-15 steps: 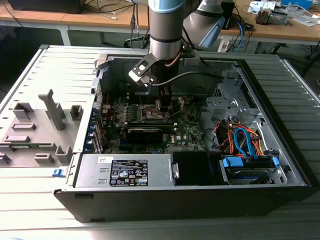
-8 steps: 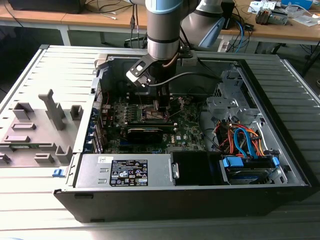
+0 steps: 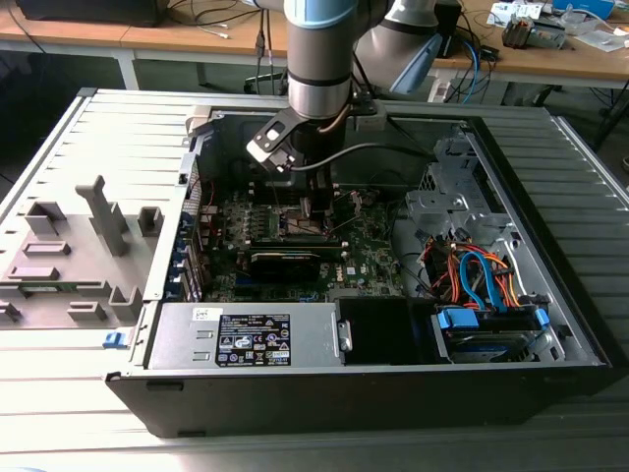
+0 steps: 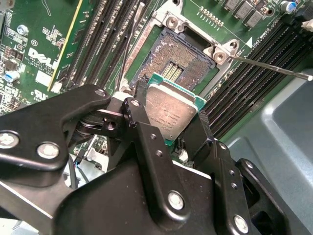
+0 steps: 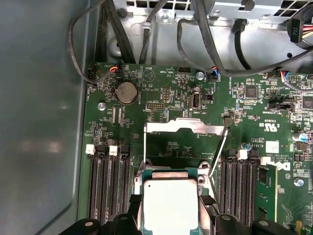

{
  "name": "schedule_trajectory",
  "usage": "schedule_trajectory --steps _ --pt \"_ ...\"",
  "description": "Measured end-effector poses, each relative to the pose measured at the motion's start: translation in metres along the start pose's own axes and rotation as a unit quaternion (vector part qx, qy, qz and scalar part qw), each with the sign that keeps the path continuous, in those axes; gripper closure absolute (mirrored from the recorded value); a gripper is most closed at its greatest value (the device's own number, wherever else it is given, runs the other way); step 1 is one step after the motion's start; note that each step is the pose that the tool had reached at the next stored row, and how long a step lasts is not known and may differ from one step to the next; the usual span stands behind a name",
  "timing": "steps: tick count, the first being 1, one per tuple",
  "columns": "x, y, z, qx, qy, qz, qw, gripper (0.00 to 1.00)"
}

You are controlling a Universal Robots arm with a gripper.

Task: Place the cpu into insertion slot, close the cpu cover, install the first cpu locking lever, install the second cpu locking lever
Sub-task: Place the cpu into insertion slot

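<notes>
My gripper (image 4: 171, 113) is shut on the cpu (image 4: 168, 105), a small square chip with a silver-grey top, clamped by its edges between two black fingers (image 5: 134, 204). In both wrist views the chip hovers just over the open insertion slot (image 4: 180, 62), whose dark pin field and silvery rim lie uncovered. The cpu cover (image 5: 187, 126), a thin silvery frame, stands swung up behind the slot. Two thin wire locking levers (image 4: 270, 66) (image 4: 128, 46) stick out free at either side. In the exterior view the gripper (image 3: 307, 211) hangs over the motherboard (image 3: 369, 246) inside the open case.
Long black memory slots (image 5: 107, 186) (image 5: 239, 181) flank the socket on both sides. Black cables (image 5: 205, 39) hang across the case wall behind the board. A power supply (image 3: 246, 336) and a drive bay with orange and blue cables (image 3: 482, 280) fill the case's front.
</notes>
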State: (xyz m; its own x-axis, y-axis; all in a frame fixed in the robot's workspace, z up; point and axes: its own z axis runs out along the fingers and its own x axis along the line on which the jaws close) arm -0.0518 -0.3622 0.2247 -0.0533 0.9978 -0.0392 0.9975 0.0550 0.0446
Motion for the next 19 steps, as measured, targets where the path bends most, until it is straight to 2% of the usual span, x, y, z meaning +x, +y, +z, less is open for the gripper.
schedule_trajectory --steps 19 --pt "0.0002 -0.0028 0.0026 0.0 0.0 0.0 1.0 0.45"
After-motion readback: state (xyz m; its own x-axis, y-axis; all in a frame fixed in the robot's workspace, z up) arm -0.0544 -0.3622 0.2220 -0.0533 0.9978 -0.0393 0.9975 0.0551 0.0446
